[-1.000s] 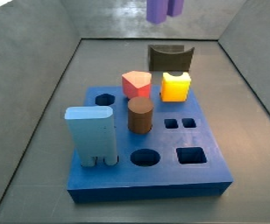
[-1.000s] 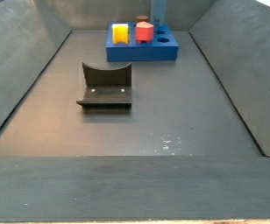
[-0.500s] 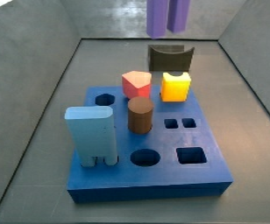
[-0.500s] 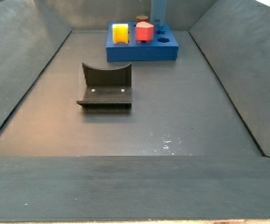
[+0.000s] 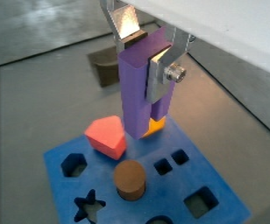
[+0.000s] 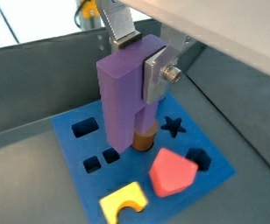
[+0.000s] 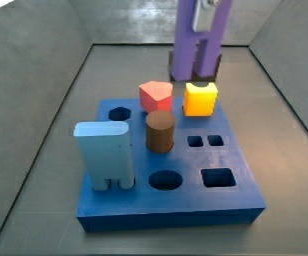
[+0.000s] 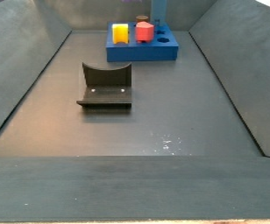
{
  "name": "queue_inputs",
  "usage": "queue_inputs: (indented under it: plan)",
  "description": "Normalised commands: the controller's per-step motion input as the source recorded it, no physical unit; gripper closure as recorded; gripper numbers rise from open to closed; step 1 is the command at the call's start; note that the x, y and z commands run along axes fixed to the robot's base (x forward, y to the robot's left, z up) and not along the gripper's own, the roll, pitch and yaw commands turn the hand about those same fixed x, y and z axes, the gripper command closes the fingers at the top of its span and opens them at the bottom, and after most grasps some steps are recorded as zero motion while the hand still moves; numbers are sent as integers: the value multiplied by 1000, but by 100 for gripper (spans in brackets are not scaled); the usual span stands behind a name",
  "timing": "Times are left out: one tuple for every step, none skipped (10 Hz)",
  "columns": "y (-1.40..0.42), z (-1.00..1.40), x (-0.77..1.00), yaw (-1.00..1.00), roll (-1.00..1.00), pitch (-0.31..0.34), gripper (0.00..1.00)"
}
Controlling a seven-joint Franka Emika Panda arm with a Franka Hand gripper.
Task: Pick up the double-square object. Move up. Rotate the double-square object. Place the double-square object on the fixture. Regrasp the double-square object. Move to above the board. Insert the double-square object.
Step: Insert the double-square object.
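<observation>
The double-square object (image 5: 135, 87) is a long purple block with two prongs at its lower end. It hangs upright, and my gripper (image 5: 144, 57) is shut on its upper part, one silver finger (image 6: 156, 73) on each side, as both wrist views show. In a side view the double-square object (image 7: 197, 45) hangs over the back of the blue board (image 7: 184, 195), its prongs just above the yellow cube. The board's two small square holes (image 7: 206, 141) lie nearer the front. The dark fixture (image 8: 106, 85) stands on the floor away from the board.
On the board stand a red pentagon peg (image 7: 154, 95), a yellow cube (image 7: 201, 98), a brown cylinder (image 7: 160, 132) and a tall light-blue block (image 7: 103, 150). Round, square and star holes are open. Sloping grey walls (image 7: 37, 110) enclose the floor.
My gripper has come down with the purple block: a second ago only its prong tips showed at the top of the side view, now it reaches just above the yellow cube.
</observation>
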Motion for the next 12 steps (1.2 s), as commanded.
queue_inputs:
  plan:
    - [-71,-251,0,-957,-93,-3,100]
    - [-43,-254,0,-971,-99,-6,100]
    - [-34,-294,51,-897,-106,0,100]
    - [-14,-451,269,-789,-77,0,100]
    - [-17,-523,437,-623,-44,4,100]
    - [-60,-611,597,-414,-54,30,100]
    - [-63,-560,591,-289,-64,63,100]
    - [-194,-374,446,-137,0,101,100]
    - [-231,-320,309,0,67,111,100]
    - [-274,-334,100,100,133,70,100]
    - [-251,-317,0,297,134,0,100]
    - [-160,-297,0,369,121,0,100]
